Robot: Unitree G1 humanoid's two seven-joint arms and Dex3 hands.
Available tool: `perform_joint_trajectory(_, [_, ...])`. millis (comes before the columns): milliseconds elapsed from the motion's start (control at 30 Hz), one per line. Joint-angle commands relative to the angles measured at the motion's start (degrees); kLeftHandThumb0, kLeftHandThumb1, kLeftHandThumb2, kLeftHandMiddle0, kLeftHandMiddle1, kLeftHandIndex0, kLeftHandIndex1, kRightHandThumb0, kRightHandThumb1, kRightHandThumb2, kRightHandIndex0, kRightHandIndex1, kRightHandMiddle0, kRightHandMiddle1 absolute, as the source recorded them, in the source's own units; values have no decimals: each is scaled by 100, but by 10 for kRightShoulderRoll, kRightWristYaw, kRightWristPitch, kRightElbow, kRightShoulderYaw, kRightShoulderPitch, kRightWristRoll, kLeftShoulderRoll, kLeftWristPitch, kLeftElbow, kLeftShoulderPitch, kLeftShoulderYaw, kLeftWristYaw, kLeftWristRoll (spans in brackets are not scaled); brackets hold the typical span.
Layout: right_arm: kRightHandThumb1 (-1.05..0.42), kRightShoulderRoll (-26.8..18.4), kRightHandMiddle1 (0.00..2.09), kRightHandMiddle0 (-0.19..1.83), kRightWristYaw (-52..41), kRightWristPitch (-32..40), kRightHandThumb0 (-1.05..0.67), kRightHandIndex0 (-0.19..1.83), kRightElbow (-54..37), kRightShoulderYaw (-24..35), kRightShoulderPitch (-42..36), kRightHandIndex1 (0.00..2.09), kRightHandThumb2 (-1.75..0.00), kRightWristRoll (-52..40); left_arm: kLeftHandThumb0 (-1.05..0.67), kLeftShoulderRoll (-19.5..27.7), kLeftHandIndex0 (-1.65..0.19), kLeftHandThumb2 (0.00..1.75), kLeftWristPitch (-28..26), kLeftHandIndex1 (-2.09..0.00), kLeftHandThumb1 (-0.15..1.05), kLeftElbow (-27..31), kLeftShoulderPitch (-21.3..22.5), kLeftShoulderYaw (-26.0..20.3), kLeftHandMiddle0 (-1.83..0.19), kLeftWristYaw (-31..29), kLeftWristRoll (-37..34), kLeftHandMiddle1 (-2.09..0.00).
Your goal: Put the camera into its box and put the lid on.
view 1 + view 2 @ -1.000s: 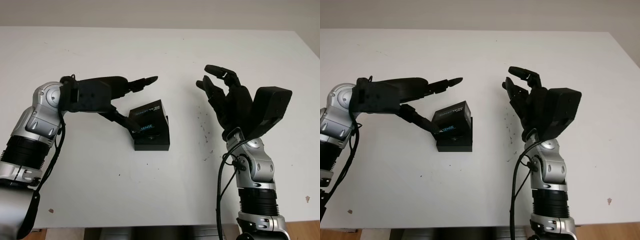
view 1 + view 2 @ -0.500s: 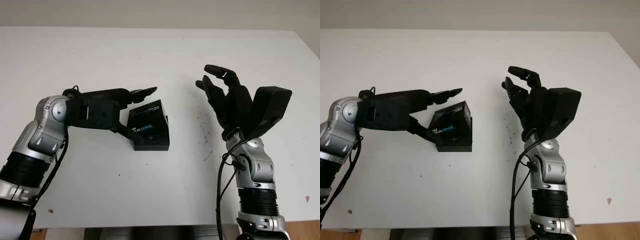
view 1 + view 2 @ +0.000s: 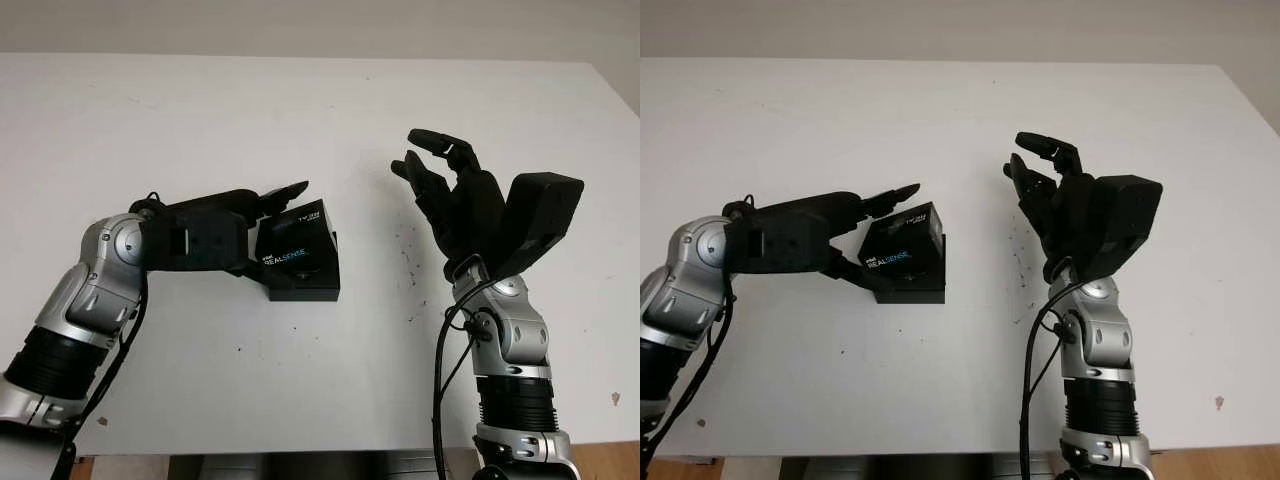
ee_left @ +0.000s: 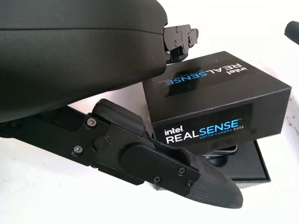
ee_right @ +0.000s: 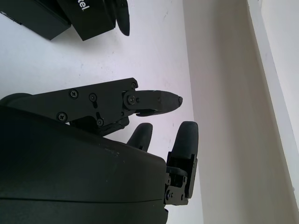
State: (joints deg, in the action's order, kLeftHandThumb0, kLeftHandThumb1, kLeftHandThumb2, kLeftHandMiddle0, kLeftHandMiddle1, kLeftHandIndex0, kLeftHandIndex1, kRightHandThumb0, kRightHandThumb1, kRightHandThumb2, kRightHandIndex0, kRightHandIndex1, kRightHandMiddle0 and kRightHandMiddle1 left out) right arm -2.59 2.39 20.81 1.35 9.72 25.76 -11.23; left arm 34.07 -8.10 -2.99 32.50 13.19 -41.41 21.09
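- My left hand [image 3: 235,235] is at the lid [image 3: 295,243]: one finger over its top, the thumb [image 4: 187,175] low along its near side. I can't tell whether they grip.
- The lid sits tilted on the box [image 3: 310,285], just past my fingertips. It looks light, stiff and smooth; I'd hold opposite side walls.
- My right hand [image 3: 450,200] is open, raised, well apart.

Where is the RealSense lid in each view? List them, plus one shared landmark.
Left eye view: lid left of centre, tilted on the box base.
Right eye view: lid left of centre, beside the left hand.
Left wrist view: lid close, just beyond the left hand.
Right wrist view: lid far beyond the right hand.
Shared landmark: the box base.
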Motion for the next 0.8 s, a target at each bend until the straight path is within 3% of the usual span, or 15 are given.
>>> perform_joint_trajectory(0, [-105,-3,146,-7,0,-2,-24,3,-11,1,0,120,-27,1,-92,-7,15,6,-3,-4,101,7,-3,1,9,11,-1,-7])
perform_joint_trajectory(533, [-105,-3,144,-6,1,1,-24,4,-15,1,-2,117,-27,-1,-75,-37,-5,4,-29,-14,90,-9,0,2,-19,65,-5,-18])
perform_joint_trajectory(567, [-105,-3,144,-6,0,-1,-25,4,-14,1,-3,117,-27,-1,-73,-37,-8,4,-28,-16,90,-8,0,3,-21,69,-3,-24])
perform_joint_trajectory(633, [-105,-4,145,-6,0,-1,-24,4,-15,1,-3,117,-27,-1,-65,-33,-14,5,-24,-30,88,-7,1,7,-9,71,4,-77])
perform_joint_trajectory(700, [-105,-4,144,-6,0,-1,-24,4,-15,1,-3,117,-27,-1,-62,-29,-12,5,-15,-47,88,-8,2,10,-5,68,7,-103])
perform_joint_trajectory(767, [-105,-4,144,-6,-1,-1,-25,3,-15,0,-4,117,-27,0,-58,-26,-5,5,3,-78,87,-15,2,9,-8,67,6,-120])
